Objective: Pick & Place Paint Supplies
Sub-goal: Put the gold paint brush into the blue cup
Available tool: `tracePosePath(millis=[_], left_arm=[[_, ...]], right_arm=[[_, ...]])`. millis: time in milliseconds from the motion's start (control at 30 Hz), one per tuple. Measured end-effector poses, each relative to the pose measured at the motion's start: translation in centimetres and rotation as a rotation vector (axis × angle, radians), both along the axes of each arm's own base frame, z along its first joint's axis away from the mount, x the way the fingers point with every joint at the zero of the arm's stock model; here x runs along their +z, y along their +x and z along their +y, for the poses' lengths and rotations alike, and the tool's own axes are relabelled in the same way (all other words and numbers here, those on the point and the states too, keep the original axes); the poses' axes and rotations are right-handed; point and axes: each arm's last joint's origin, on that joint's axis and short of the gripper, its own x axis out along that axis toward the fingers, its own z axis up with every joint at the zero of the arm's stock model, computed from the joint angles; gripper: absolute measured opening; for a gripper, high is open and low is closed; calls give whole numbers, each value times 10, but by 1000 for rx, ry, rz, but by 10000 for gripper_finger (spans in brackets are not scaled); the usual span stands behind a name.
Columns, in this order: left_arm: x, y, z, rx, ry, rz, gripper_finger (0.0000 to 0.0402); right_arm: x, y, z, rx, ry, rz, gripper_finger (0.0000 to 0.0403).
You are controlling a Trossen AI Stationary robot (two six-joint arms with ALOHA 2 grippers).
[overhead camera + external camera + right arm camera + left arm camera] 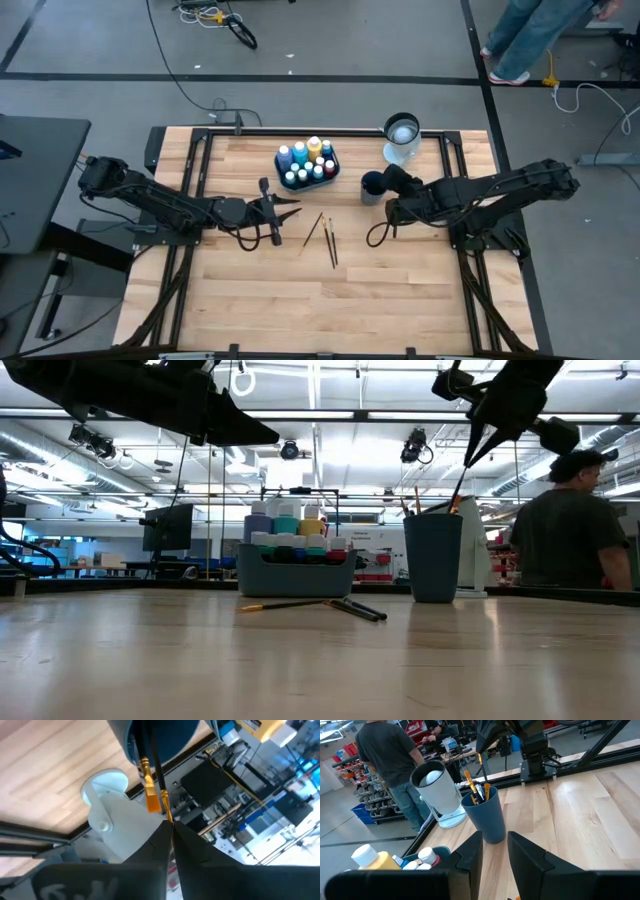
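A teal tray [334,166] at the far middle of the table holds several small paint bottles [305,158]. To its right stands a dark blue cup [372,186] with several brushes [476,790] upright in it. More thin brushes [331,243] lie flat on the wood near the middle. My right gripper [470,460] hangs over the cup, shut on a brush. My left gripper [285,212] hovers left of the loose brushes, open [494,837], with nothing between its fingers. My right gripper pinches the upper, bristle end of a thin dark brush between its two fingertips. The fingers slant down from above, on the cup's right side. The brush hangs below them, tilted, and its lower end reaches into the cup's mouth [452,508].
A white round-topped object [401,135] stands just behind the cup at the far edge. Black frame rails [196,170] run along the table's sides. A person [570,530] is in the room beyond. Bare wood lies toward the near edge.
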Motion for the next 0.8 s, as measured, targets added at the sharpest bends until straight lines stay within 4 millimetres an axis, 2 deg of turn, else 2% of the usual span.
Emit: tracePosePath(millis=[267, 467, 633, 800], left_arm=[[0, 0, 0, -11, -2, 2, 100], [0, 0, -2, -55, -6, 4, 100], [0, 0, -1, -53, -6, 3, 100], [0, 0, -1, -52, -5, 3, 100]], right_arm=[[-2, 8, -4, -67, 29, -94, 43], [-3, 11, -6, -122, 127, -167, 63], [-3, 12, -8, -139, 132, -193, 80], [3, 21, -9, -171, 60, -345, 92]])
